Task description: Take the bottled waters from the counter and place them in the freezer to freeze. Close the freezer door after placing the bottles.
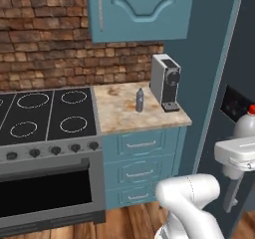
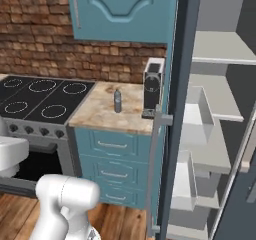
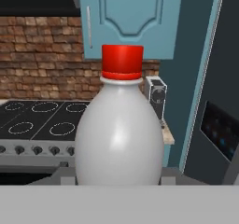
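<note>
Smooth bulbous whitish bottle point(image 3: 119, 143), red cap point(image 3: 122, 62)

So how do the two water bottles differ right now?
The whitish bottle has a red cap; the grey-blue bottle has a dark cap. The whitish one is off the counter, in the end effector by the freezer door; the grey-blue one stands on it. Both are upright.

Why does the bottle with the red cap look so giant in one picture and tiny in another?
In the hand view the whitish bottle sits right against the camera, so it looms huge; in the left base view it is only partly in frame at the right edge. Everything is sharp, without glare.
</note>
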You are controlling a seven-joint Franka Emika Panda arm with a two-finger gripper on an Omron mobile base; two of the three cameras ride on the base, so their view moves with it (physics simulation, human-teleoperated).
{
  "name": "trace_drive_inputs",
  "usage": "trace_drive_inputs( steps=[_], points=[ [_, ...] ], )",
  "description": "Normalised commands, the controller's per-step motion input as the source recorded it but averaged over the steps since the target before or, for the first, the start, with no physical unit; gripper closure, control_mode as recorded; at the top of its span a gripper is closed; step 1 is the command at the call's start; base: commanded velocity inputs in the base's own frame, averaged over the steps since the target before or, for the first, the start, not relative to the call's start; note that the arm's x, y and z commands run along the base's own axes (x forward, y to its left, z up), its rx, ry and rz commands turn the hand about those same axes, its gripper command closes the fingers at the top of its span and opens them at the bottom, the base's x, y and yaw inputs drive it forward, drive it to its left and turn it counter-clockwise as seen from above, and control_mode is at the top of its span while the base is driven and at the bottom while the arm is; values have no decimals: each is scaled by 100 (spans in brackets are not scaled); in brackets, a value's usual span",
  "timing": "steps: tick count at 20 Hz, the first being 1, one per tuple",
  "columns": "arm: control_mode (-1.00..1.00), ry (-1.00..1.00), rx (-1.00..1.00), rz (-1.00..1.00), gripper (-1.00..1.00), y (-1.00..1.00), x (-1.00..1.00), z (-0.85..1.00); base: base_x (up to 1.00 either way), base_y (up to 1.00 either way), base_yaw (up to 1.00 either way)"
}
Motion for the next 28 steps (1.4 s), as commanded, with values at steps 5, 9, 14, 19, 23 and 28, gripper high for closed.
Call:
trace_drive_inputs(
  steps=[5, 9, 14, 19, 23, 28],
  points=[
    [100, 0, 0, 0, 100, 0, 0, 0, -76, -15, 0],
    [100, 0, 0, 0, 100, 0, 0, 0, -41, -42, 0],
    [100, 0, 0, 0, 100, 0, 0, 0, -27, -59, 0],
    [100, 0, 0, 0, 100, 0, 0, 0, -24, -73, 0],
    [100, 0, 0, 0, 100, 0, 0, 0, -24, -76, 0],
    [100, 0, 0, 0, 100, 0, 0, 0, -19, -77, 0]
  ],
)
